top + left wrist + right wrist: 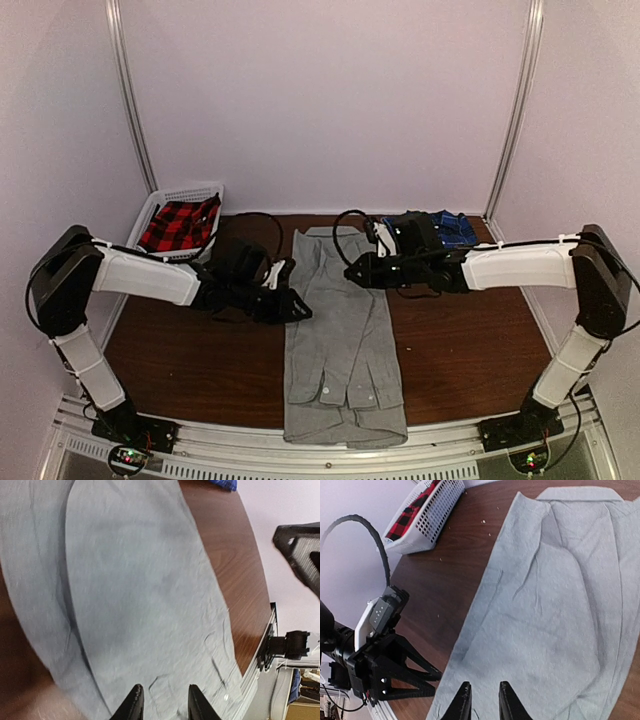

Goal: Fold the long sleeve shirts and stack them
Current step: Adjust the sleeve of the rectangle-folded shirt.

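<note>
No legible text, labels, brands or numbers in any view, grey shirt (335, 330) plain, white basket (149, 211) unmarked

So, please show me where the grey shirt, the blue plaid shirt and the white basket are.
grey shirt (335, 340), top external view, middle of its body.
blue plaid shirt (457, 230), top external view, its visible blue part.
white basket (438, 511), right wrist view, its perforated side wall.

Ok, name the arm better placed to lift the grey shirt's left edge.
Left. The left gripper hovers right at that edge of the grey shirt, mid-length, fingers apart. The right gripper is farther across the cloth, toward the collar end.
</note>
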Available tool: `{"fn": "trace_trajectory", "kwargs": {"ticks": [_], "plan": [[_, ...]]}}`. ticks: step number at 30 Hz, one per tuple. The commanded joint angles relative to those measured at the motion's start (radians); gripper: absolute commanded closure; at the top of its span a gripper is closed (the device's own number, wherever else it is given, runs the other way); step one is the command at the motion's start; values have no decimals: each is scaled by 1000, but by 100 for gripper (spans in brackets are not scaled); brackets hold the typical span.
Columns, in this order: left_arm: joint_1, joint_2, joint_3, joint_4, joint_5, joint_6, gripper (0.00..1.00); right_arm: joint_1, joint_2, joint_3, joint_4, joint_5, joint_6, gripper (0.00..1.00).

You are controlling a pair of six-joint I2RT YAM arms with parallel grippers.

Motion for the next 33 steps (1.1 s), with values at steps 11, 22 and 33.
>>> {"fn": "trace_trajectory", "kwargs": {"ticks": [11, 22, 33], "plan": [[247, 505, 648, -32, -83, 109, 74, -154, 524, 460, 184, -285, 60, 87], [332, 810, 986, -115, -120, 86, 75, -204, 813, 727, 184, -293, 168, 86], [340, 868, 1046, -122, -99, 62, 75, -216, 899, 821, 177, -219, 298, 68]]}}
